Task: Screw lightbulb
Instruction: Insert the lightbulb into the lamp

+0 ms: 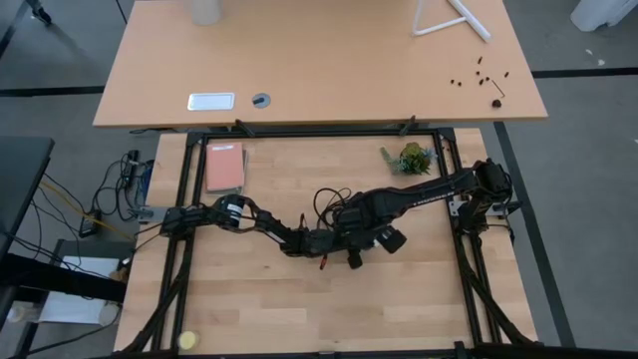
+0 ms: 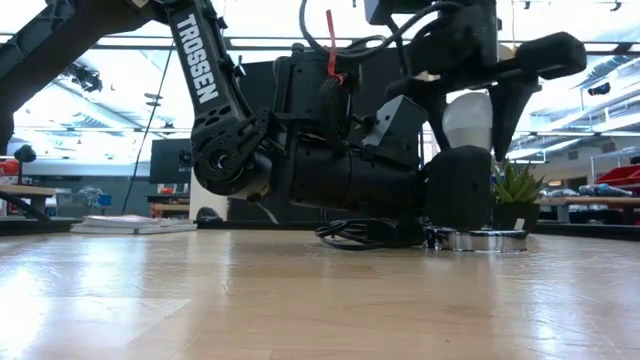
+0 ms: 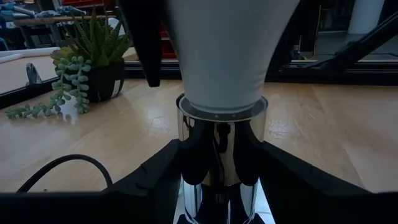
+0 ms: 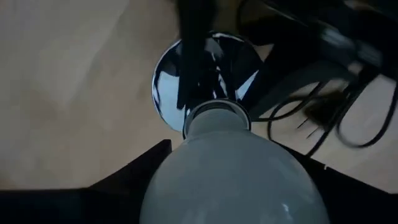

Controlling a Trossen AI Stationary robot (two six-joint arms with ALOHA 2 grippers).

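Nearest to you, in the right wrist view, the white lightbulb [image 4: 233,171] fills the lens, with the two dark fingers [image 4: 134,165] of the right gripper [image 4: 239,186] on both sides of its glass. You see the fingers beside the bulb, but if they really press it now I cannot tell.

Just below the glass, the bulb's neck sits in the collar of the silvery socket [image 3: 221,152]. The left gripper [image 3: 217,158] is closed around this shiny collar and holds it steady on the wooden table [image 1: 399,309].

In the high view both arms meet near the table's centre. The black cord [image 1: 324,199] lies at about 11 o'clock from the socket, the small potted plant [image 1: 411,158] at about 1 o'clock and well apart, and a pink notebook [image 1: 224,168] at about 10 o'clock, well apart too.

I judge you are in the middle of the screwing step: the bulb stands upright in the socket, not yet surely tight. The next move calls for a firm hold on the glass, then a turn of the wrist while the left gripper keeps the socket from rotating.
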